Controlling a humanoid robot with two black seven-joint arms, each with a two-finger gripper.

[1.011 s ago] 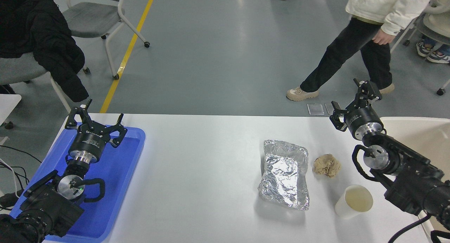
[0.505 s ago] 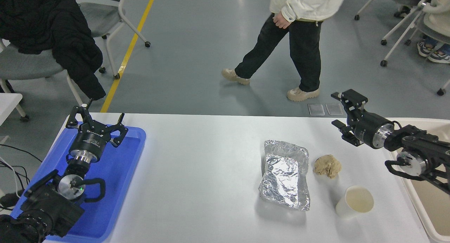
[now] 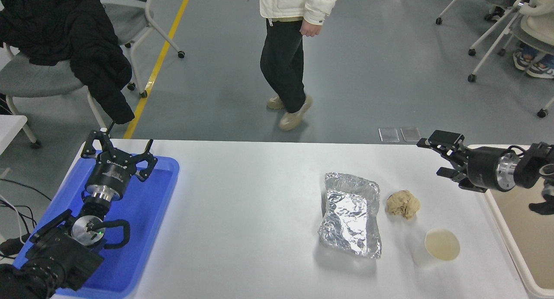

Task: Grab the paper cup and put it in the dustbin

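Cream dustbin [image 3: 515, 242] and paper cup [image 3: 436, 248] hold nothing; right end effector [image 3: 437, 158] spread apart.

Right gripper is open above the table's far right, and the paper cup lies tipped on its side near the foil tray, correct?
Not quite. The head view shows the paper cup standing upright, mouth up, near the foil tray. The right gripper is open above the table's far right, as you said.

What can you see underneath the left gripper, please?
Under the left gripper lies the blue tray, resting on the white table. The arm covers much of the tray floor, so anything lying there is hidden; the visible part shows only bare blue plastic.
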